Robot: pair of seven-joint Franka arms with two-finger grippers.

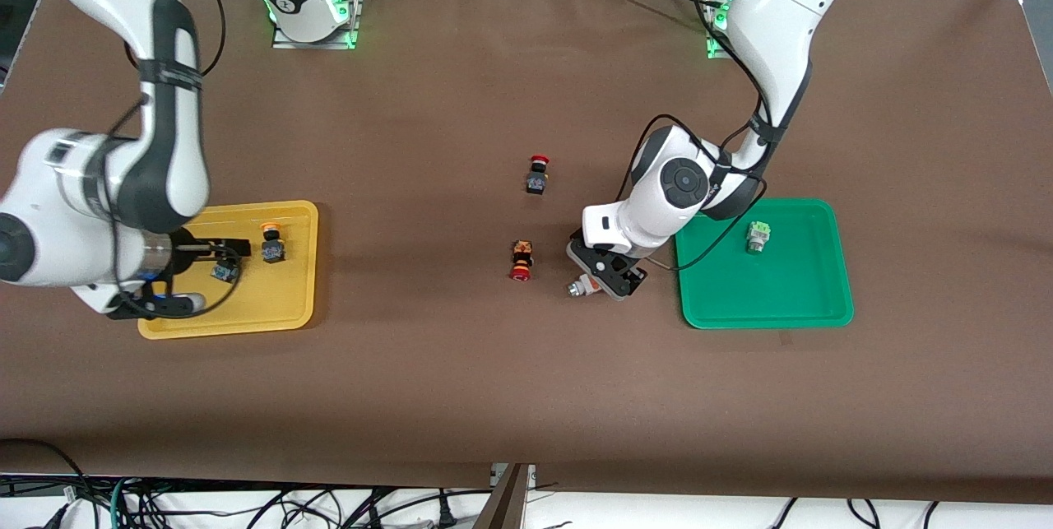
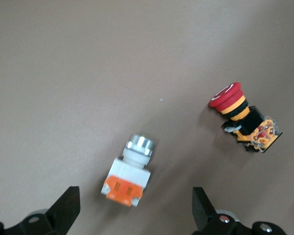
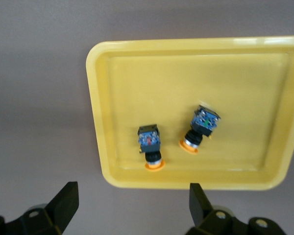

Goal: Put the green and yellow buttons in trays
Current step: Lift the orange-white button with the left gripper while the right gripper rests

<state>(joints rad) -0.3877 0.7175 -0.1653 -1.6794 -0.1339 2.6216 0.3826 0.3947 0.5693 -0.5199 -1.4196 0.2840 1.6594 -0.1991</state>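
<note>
The left claw (image 1: 599,278) hangs low over the white button with the orange end (image 1: 578,288), which lies on the brown counter (image 1: 494,397) near the green tray (image 1: 814,311). Its fingers are spread wide with nothing in them. I think grabbing comes next: drop down, squeeze, carry it to that tray, where the green button (image 1: 757,236) sits. Beside it lies a red button (image 1: 521,260). The right claw (image 1: 215,259) is let go over the yellow tray (image 1: 288,311), above two yellow buttons (image 3: 150,145). Farthest stands another red button (image 1: 537,174).

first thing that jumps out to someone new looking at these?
The two bright trays: the yellow tray at the right arm's end already holds two orange-capped buttons, with the right tool open over it. The green tray at the left arm's end holds one white-bodied button. Beside it, the left tool hangs open over another white-bodied button lying on the table.
</note>
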